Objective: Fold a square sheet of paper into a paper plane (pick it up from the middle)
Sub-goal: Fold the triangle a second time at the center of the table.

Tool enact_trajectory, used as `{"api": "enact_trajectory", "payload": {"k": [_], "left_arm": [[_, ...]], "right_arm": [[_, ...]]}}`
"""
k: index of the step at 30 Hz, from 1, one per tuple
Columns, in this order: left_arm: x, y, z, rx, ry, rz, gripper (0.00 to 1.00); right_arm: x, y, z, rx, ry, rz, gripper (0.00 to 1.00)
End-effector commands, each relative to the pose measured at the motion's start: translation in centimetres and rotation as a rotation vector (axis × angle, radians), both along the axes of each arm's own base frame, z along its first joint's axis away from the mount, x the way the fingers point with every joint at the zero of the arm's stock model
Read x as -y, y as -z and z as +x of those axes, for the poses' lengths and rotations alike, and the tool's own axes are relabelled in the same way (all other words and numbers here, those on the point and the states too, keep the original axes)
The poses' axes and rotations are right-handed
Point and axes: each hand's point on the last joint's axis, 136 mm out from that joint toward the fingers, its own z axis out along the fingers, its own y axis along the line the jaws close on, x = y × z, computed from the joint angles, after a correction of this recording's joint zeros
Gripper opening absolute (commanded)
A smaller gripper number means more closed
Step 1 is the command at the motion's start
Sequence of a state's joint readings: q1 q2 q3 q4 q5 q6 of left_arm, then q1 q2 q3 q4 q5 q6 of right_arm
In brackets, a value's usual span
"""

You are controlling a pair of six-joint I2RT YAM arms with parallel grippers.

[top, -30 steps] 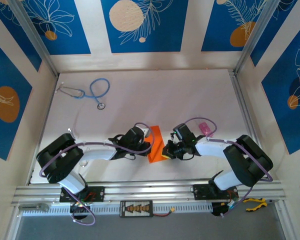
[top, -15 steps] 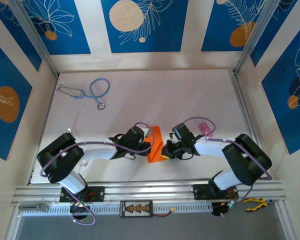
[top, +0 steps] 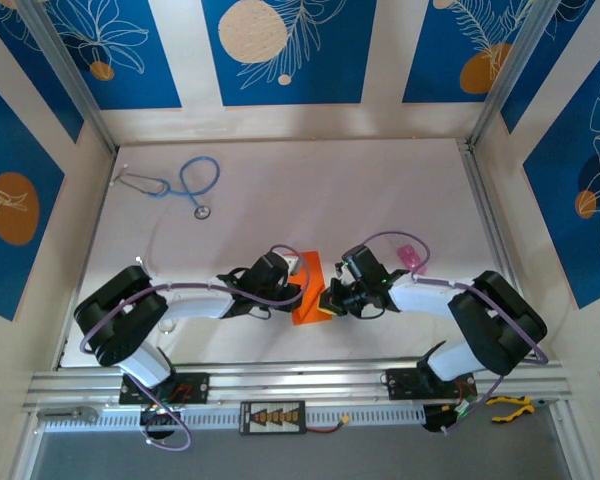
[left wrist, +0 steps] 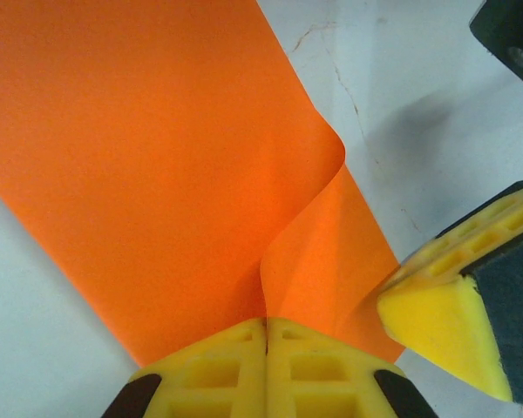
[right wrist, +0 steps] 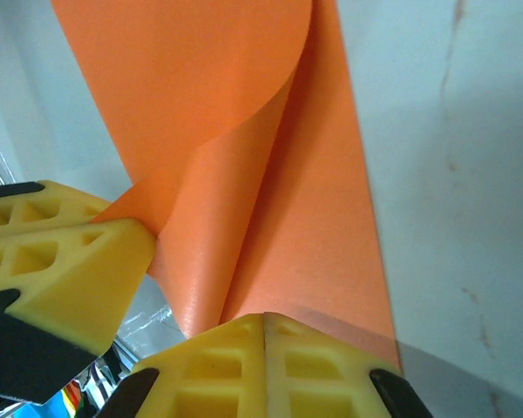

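Observation:
The square sheet of paper [top: 308, 283], bright orange and partly folded over, lies on the white table between both arms. My left gripper [top: 299, 290] is shut on a raised flap of it; in the left wrist view the curled flap [left wrist: 327, 252] runs down into the closed yellow tips [left wrist: 266, 324]. My right gripper [top: 326, 301] comes in from the right. In the right wrist view its tips [right wrist: 264, 320] are shut and rest on the flat orange layer [right wrist: 331, 209], with the left fingers [right wrist: 65, 257] holding the flap beside them.
A blue stethoscope [top: 188, 184] lies at the far left of the table [top: 380, 190]. A small pink thing [top: 408, 257] sits just behind the right arm. Metal frame posts flank the table, and an aluminium rail [top: 300, 382] runs along the near edge.
The right gripper has crept slightly left onto the paper, and the paper's near end has shifted a little left with it. The left arm has hardly moved.

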State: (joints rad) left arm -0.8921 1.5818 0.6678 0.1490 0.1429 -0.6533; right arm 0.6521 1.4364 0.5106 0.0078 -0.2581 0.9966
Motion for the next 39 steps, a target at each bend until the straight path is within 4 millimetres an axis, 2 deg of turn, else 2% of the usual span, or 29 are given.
{"api": "enact_trajectory", "payload": {"k": [1,4,8,11,16,24,39], "left_arm": [[0.3,-0.6,0.3,0.0,0.007,-0.012,0.0],[0.3,-0.7,0.4,0.002,0.004,-0.014,0.0],[-0.1,-0.9,0.6,0.021,0.003,0.009,0.0],[-0.7,-0.8,1.0,0.043,-0.005,0.049,0.0],[-1.1,-0.4,1.7,0.06,0.008,0.113,0.0],[-0.8,-0.2,2.7,0.076,0.019,0.154,0.0],[-1.2,1.2,2.7,0.059,0.014,0.202,0.0]], "right_arm": [[-1.1,-0.5,0.1,0.01,-0.035,0.031,0.0],[-0.7,0.8,-0.1,-0.021,-0.036,-0.021,0.0],[1.1,3.1,-1.1,-0.082,-0.021,-0.131,0.0],[2.2,3.9,-1.6,-0.098,-0.011,-0.174,0.0],[3.0,3.9,-1.7,-0.099,-0.003,-0.184,0.0],[2.9,3.4,-1.3,-0.091,-0.008,-0.169,0.0],[2.8,3.5,-1.3,-0.099,-0.011,-0.167,0.0]]}}
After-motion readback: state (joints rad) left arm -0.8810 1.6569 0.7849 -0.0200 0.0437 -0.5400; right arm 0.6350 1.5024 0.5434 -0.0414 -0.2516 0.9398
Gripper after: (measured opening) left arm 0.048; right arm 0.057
